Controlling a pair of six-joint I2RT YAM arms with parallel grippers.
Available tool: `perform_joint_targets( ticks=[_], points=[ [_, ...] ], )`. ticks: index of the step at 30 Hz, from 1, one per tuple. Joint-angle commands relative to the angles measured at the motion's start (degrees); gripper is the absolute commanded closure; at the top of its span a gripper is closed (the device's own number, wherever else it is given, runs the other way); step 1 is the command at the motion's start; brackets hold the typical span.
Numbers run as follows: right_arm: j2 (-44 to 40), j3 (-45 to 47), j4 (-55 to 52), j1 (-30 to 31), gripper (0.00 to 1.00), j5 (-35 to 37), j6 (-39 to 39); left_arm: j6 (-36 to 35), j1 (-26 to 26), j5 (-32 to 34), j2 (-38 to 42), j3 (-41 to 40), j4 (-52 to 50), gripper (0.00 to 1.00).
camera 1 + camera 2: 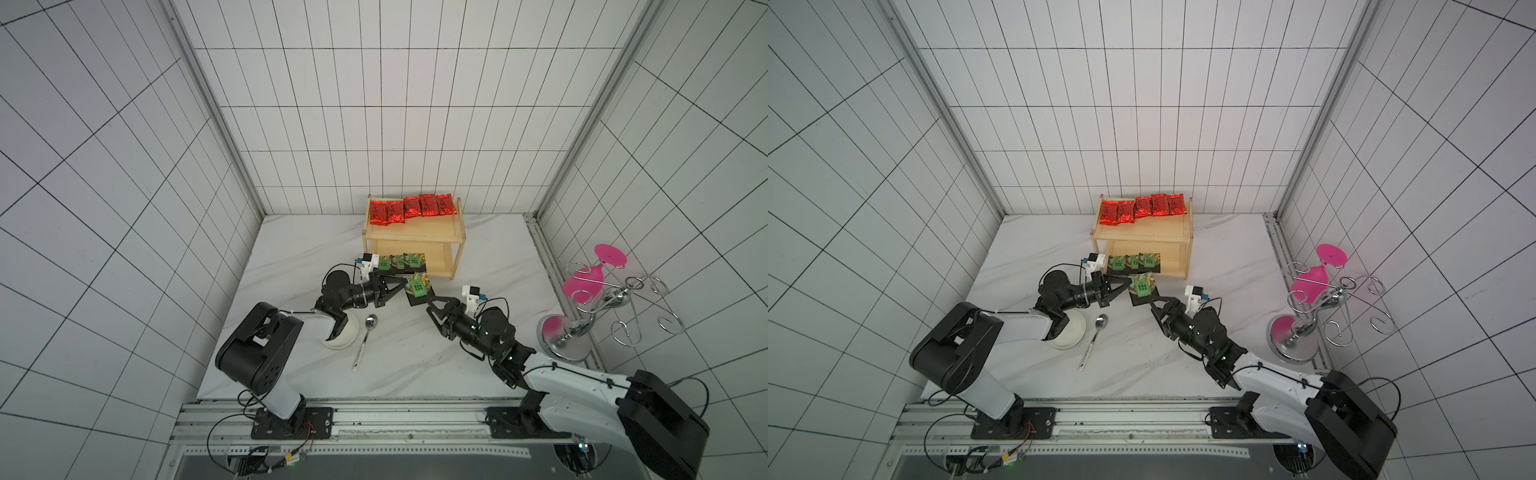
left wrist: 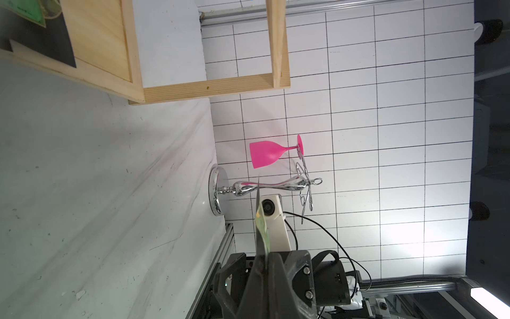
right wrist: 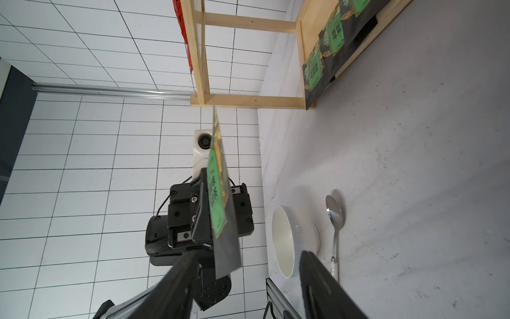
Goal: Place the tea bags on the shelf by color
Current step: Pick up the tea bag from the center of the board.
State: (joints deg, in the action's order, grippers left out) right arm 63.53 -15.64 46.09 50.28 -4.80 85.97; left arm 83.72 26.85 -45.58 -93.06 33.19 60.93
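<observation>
Handover in mid-air: left end effector (image 1: 402, 287) clamps the last black packet (image 1: 417, 286); right end effector (image 1: 430, 304) stands with jaws apart. Next move, I'd say: carry it toward 1 o'clock onto the shelf's (image 1: 413, 231) lower tier, beside the three shelved packets (image 1: 400, 262).

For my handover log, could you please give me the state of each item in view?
left end effector: shut on held black packet
right end effector: open
red sachets: five, on shelf top tier
other black packets: three, on lower tier
bowl: upright, empty
spoon: lying beside bowl
pink glass: hanging upside down on chrome rack
</observation>
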Motion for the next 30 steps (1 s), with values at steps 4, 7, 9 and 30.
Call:
perform_joint_targets(
  ticks=[4, 7, 9, 30],
  points=[
    [1.2, -3.07, 4.48, 0.5, 0.66, 5.73, -1.16, 0.33, 0.57, 2.79, 1.24, -0.86, 3.15, 1.0],
    [0.05, -3.59, 3.66, 0.46, 0.7, 6.12, -2.23, -0.86, 0.57, 3.22, 1.73, -0.99, 1.94, 1.0],
    [0.0, -3.62, 3.75, 0.49, 0.71, 6.2, -2.16, -1.26, 0.57, 3.74, 1.73, -1.05, 1.43, 1.0],
    [2.89, -5.2, 8.57, 1.22, 0.92, 4.92, -1.73, -2.14, 1.87, 6.96, 2.65, -0.57, 1.46, 1.0]
  ],
)
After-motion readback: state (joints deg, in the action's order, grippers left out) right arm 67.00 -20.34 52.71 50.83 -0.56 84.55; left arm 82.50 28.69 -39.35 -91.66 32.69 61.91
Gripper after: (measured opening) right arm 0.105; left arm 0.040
